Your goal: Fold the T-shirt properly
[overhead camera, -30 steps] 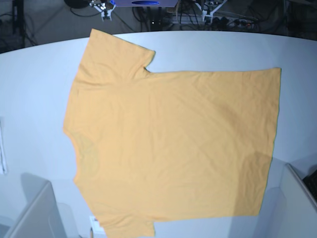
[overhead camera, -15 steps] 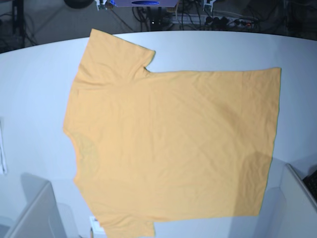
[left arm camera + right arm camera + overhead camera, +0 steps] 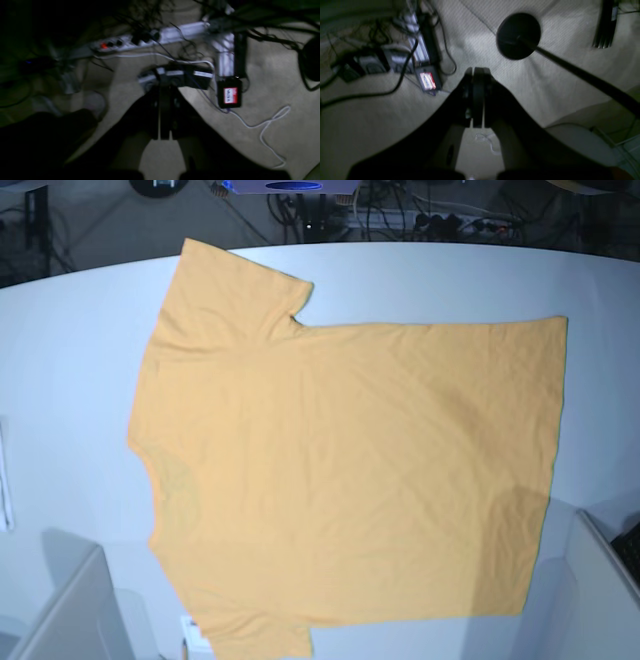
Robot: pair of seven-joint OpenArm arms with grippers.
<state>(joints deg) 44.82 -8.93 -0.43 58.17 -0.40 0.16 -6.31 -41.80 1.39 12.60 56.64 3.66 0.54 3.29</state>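
while both grippers, left [image 3: 165,112] and right [image 3: 477,100], hang pressed together beyond 12 o'clock, the shirt [image 3: 350,470] lies flat, collar at 9, hem at 3.

The base view looks steeply down over the table [image 3: 70,350]; both wrist views face the cluttered floor [image 3: 272,75].

Right gripper [image 3: 478,100] dark and blurred, jaws pressed together, empty, above pale carpet [image 3: 545,82], round black base [image 3: 518,36] with pole [image 3: 587,77] at upper right, power strip [image 3: 418,47] and cables [image 3: 395,85] at upper left
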